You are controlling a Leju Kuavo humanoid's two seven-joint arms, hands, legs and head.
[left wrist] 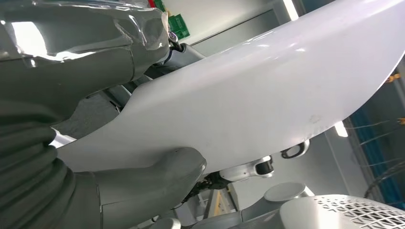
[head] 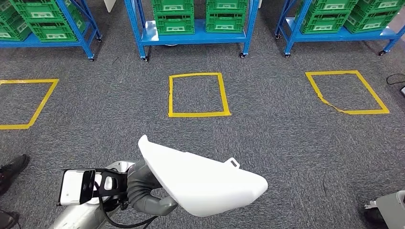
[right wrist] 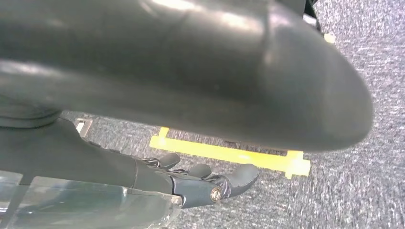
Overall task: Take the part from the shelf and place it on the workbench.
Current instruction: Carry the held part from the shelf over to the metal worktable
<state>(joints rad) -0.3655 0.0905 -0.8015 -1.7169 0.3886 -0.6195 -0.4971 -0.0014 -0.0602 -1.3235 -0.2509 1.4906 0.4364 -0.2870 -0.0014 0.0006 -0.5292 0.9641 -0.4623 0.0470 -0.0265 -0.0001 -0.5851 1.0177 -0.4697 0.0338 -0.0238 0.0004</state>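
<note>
White plastic, big and smooth, and that's the part riding out in front of the robot over the grey carpet, off the shelf and nowhere near a workbench yet! Left hand has it from underneath, and the left wrist view shows the thick thumb pressed up against the glossy underside with the rest of the shell sweeping far out past the grip. That's the worry: a long, slick panel held at one end, so I'd judge any jolt from a step could let it pivot or slide out of the hand. The small tab on its far edge could snag something too. Right hand hangs low over the carpet and a strip of yellow tape, fingers spread open, holding nothing, so no backup support there. Blue racks with green crates stand well ahead, beyond the yellow floor square
</note>
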